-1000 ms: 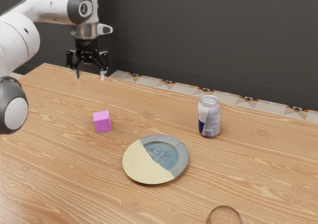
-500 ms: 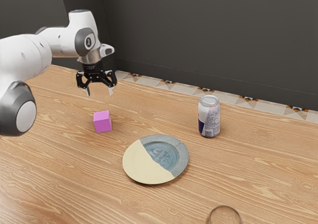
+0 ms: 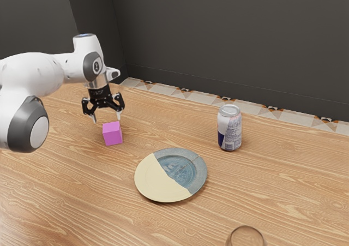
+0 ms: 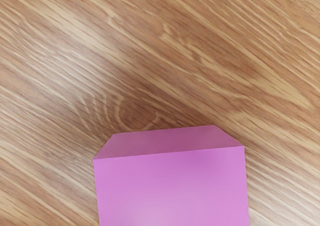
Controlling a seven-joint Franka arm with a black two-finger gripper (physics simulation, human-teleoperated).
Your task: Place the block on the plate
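My gripper: I had come down (image 3: 106, 119) since half a second earlier and hung just above the block, fingers apart, nothing clamped between them.
Pink block: it (image 3: 112, 133) sat on the table (image 3: 283, 191), where it had been, off the plate; in my wrist view it loomed large.
Meaning for the task: I judged this the end of the approach, with grasp, carry and release all to do.
Fingers against block edges: from that slant, I probably had a side for each finger, though I couldn't be sure of the centring; a little more descent seemed due before closing.
Plate: its rim (image 3: 144, 189) lay near the block, toward the exterior view's right, with wood between them; a low lift looked unlikely to clip it.
Can: it (image 3: 229, 129) stood upright beyond the plate, apart from it, so a short carry should have spared it.
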